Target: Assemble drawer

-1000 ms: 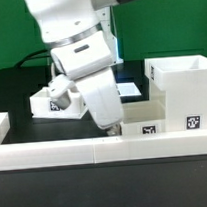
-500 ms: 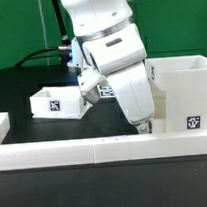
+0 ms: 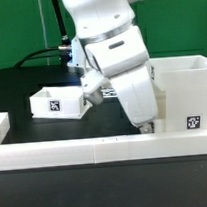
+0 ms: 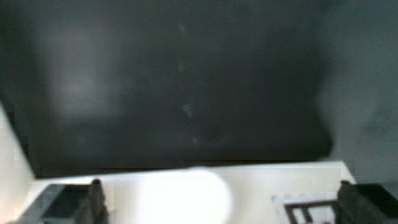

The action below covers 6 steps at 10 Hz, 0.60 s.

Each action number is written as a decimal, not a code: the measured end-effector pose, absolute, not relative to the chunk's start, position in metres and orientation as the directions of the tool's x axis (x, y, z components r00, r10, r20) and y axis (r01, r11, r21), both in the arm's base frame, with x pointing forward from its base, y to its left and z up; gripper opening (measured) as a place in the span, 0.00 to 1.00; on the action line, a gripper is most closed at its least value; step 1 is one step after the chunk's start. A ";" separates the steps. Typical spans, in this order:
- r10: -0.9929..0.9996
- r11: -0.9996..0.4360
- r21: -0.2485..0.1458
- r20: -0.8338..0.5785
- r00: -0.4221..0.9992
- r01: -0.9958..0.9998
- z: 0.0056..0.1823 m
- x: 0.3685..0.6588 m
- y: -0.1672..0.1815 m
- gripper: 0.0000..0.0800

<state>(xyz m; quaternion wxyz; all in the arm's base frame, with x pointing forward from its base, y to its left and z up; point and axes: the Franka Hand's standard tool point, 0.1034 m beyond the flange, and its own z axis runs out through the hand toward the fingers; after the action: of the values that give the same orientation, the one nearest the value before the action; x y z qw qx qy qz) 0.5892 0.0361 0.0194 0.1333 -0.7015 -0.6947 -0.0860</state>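
- We see the gripper (image 3: 143,129) low in the exterior view, just right of centre. It sits right behind the front border rail (image 3: 85,151) and close to the left wall of the large drawer shell (image 3: 186,91).
- In the wrist view the gripper (image 4: 217,200) has its two dark fingers (image 4: 71,200) spread wide, one at each lower corner of the frame.
- A white tagged part (image 4: 178,195) lies between them, with a slice of a black-and-white tag showing near the right finger. We cannot tell whether either finger touches it, or which drawer piece it is.
- The rest of the wrist view shows the dark table (image 4: 178,80).
- The large drawer shell stands at the right edge of the exterior view. It is upright and open at the top, with a square tag low on its front face. From here we see only its white inner walls.
- A small open-top tray (image 3: 59,103) sits left of centre on the table, well apart from the shell, with the arm between the two. Its tag faces the camera, and we see only its white inner wall.
- A short border rail piece (image 3: 1,124) lies at the far left edge of the exterior view.
- The arm's white body fills the upper middle of the frame and hides the table behind it.
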 end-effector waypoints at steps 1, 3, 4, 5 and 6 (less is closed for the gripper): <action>0.956 -0.007 -0.069 0.291 0.027 0.998 0.021 0.591 0.036 0.81; 0.958 -0.008 -0.070 0.284 0.027 0.998 0.023 0.594 0.034 0.81; 0.959 0.002 -0.063 0.284 0.016 0.998 0.022 0.596 0.029 0.81; 0.959 0.019 -0.055 0.283 -0.003 0.998 0.021 0.596 0.016 0.81; 0.960 0.026 -0.054 0.281 -0.010 0.998 0.020 0.594 -0.004 0.81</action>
<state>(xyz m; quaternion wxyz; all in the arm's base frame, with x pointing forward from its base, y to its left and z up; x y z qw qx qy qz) 0.5940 -0.0037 0.0199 0.1205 -0.6931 -0.7062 -0.0798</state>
